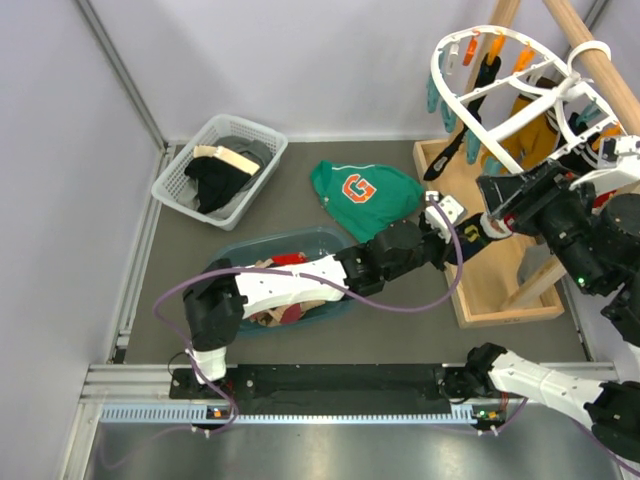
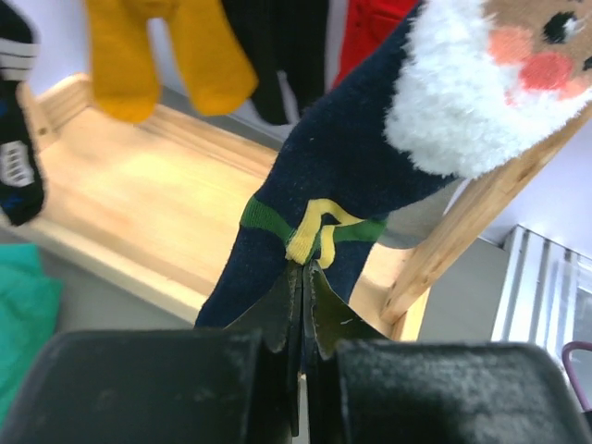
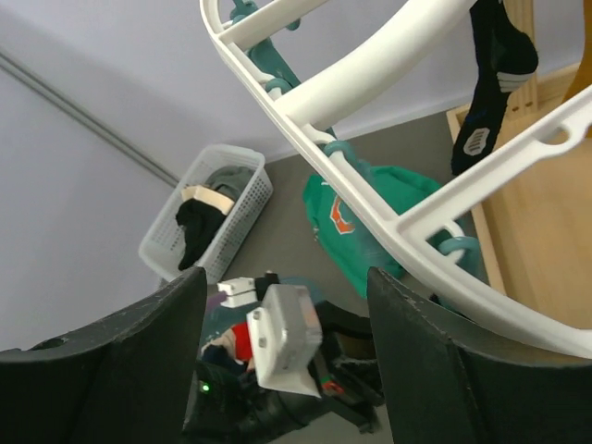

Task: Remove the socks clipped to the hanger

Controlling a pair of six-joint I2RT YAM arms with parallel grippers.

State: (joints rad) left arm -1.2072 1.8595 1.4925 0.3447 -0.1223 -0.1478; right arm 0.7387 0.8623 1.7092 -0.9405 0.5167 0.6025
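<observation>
1. Far left: white basket (image 1: 183,160) with dark clothes. Not part of the job.
2. Next over: teal bin (image 1: 310,238) on the counter (image 1: 400,340), with loose socks (image 1: 285,262) piled inside, red, tan and maroon. Reads as the share already off the clips.
3. Behind the bin: green sweatshirt (image 1: 365,190) lying flat. Ignore.
4. Left claw (image 2: 303,277): fingers pressed together, pinching the yellow buckle of a navy sock (image 2: 333,176) with a green band and a Santa face. Top end out of the wrist view, so can't tell whether the clip has let go.
5. Right of centre: hanger (image 3: 333,83) tilted over the wooden stand (image 2: 139,203). Hanging around the navy one: striped sock (image 2: 18,139), mustard sock (image 2: 166,55), black sock (image 2: 277,55), red sock (image 2: 370,37). More in the overhead view.
6. Right claw (image 3: 287,277): fingers wide apart, nothing between them, just under the hanger's white rim and near a teal clip (image 3: 458,250).
7. Status, as a judgement: mid-task. Several socks binned, a good handful left on clips. Step in hand looks like pulling the navy sock free, then dropping it in the bin.
</observation>
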